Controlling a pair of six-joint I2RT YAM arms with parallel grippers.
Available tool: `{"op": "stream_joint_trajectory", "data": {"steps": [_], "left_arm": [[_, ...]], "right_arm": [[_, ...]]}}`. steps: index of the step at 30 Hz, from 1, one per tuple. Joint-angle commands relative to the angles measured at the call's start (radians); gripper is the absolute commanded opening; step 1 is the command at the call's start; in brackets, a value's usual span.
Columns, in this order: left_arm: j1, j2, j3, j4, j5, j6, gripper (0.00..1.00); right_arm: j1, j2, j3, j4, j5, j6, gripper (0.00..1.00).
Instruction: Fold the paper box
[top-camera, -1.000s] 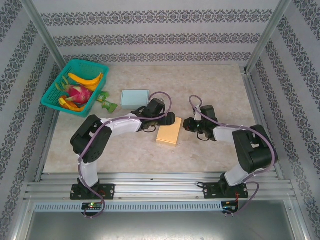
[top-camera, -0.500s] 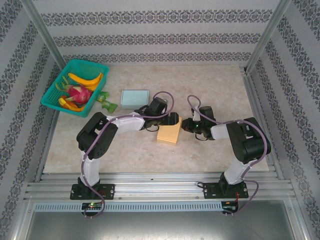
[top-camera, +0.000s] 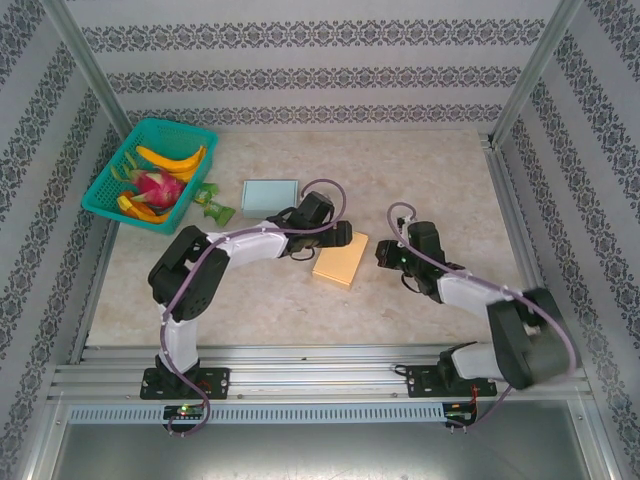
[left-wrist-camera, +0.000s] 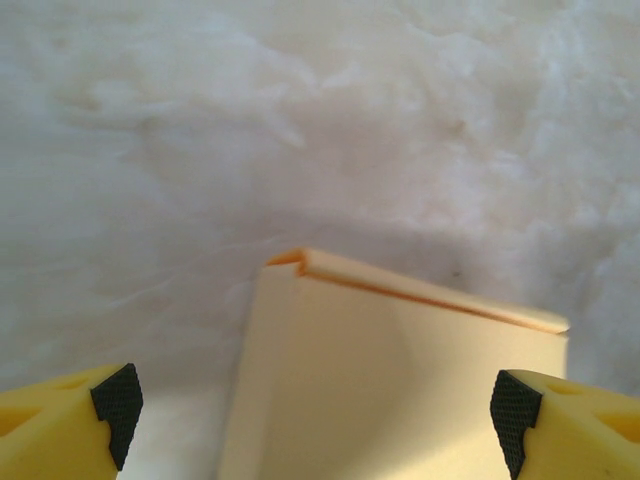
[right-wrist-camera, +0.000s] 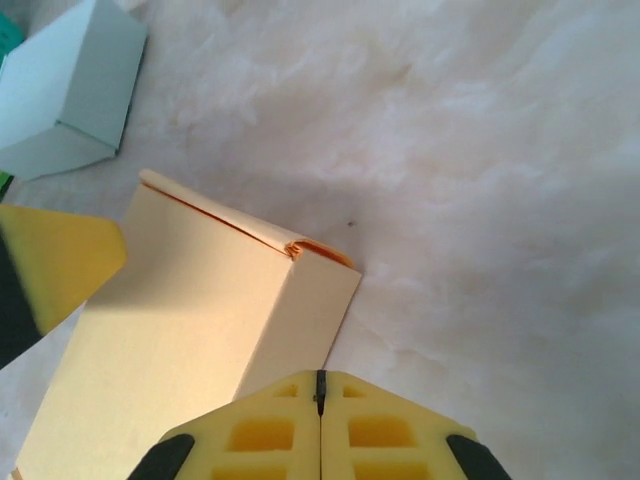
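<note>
lying on the pale marbled table (top-camera: 430, 170), the tan paper box (top-camera: 340, 261) is closed up, its flap tucked along one end, where a thin orange seam shows in both wrist views. the left gripper (top-camera: 338, 236) sits at the box's far left corner with its fingers spread wide. in the left wrist view the paper box (left-wrist-camera: 390, 390) lies between the two black pads (left-wrist-camera: 118, 400). the left pad stands clear of the box's side, while the right one overlaps its edge, and whether it touches cannot be told. nothing is clamped.

the right gripper (top-camera: 384, 257) is just to the right of the box, fingers pressed together with nothing between them. from the right wrist its closed tips (right-wrist-camera: 320, 385) point at the box's side wall (right-wrist-camera: 300, 330), just beside it; contact cannot be told.

beyond the box's far left corner rests a pale blue box (top-camera: 270, 195). farther left of that lie a green packet (top-camera: 212, 206) and a teal basket (top-camera: 112, 165) holding bananas (top-camera: 175, 158) and a dragon fruit (top-camera: 158, 186).
</note>
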Motion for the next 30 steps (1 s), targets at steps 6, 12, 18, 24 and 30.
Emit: {"op": "stream_joint_trajectory", "data": {"steps": [6, 12, 18, 24, 30], "left_arm": [[0.009, -0.262, -0.196, -0.052, -0.117, -0.077, 0.92], [-0.027, -0.411, -0.347, -0.061, -0.148, -0.177, 0.92], [-0.095, -0.524, -0.511, 0.028, -0.184, -0.347, 0.92], [-0.165, -0.515, -0.559, 0.118, -0.202, -0.476, 0.92], [-0.213, -0.420, -0.530, 0.197, -0.194, -0.551, 0.91]], "right_arm": [[0.108, -0.346, -0.046, -0.225, 0.312, -0.147, 0.42], [0.120, -0.407, -0.057, -0.161, 0.228, -0.209, 0.56], [0.120, -0.312, 0.072, -0.197, 0.137, -0.296, 0.56], [0.125, -0.094, 0.229, -0.223, 0.015, -0.424, 0.57], [0.123, 0.106, 0.360, -0.238, -0.013, -0.489, 0.58]]}}
